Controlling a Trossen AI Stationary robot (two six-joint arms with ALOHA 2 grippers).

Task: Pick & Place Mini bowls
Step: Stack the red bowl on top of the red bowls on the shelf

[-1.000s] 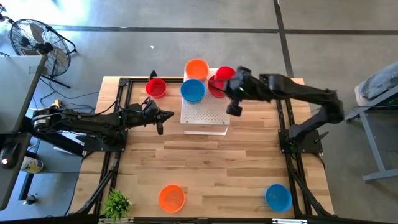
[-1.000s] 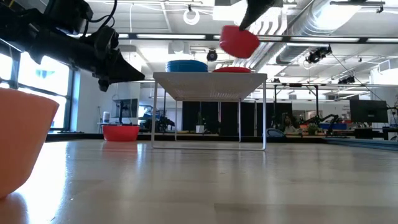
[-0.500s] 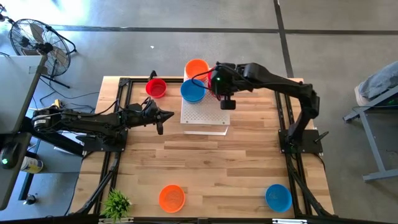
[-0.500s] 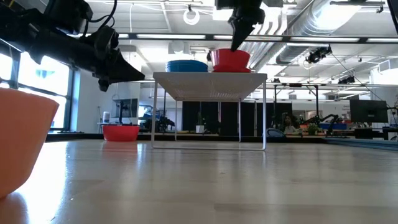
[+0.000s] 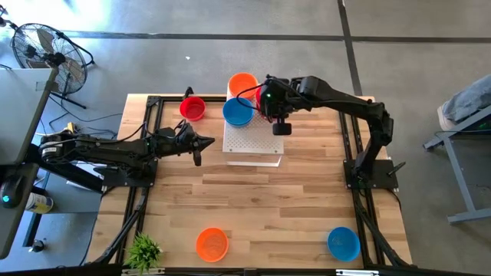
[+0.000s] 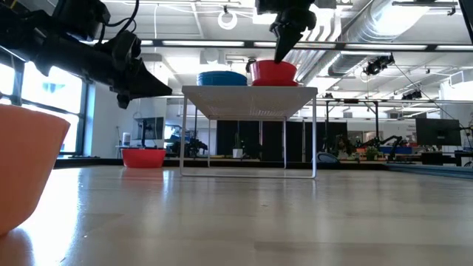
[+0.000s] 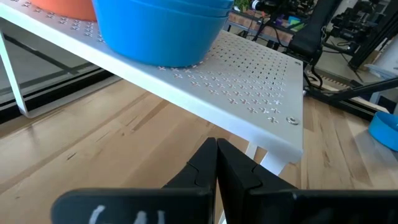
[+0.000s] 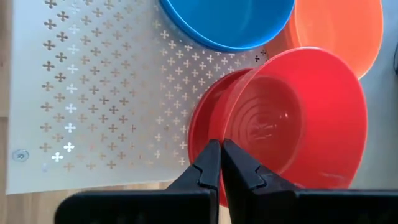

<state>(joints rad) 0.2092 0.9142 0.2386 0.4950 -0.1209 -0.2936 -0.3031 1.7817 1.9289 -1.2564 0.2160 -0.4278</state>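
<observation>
A thin rim is pinched by the right gripper [image 8: 216, 163], its fingers closed on the near wall of the upper red bowl [image 8: 298, 118], which is nested on a second red bowl [image 8: 208, 124] at the far right corner of the white perforated board [image 5: 252, 146]. Light, stiff, glossy plastic is judged here: slippery, so the rim is the place to be gripped. Beside it on the board, a blue bowl [image 5: 238, 112] and an orange bowl [image 5: 243, 83] are seen. The left gripper [image 7: 216, 163], fingers closed on nothing, is parked off the board's left edge.
</observation>
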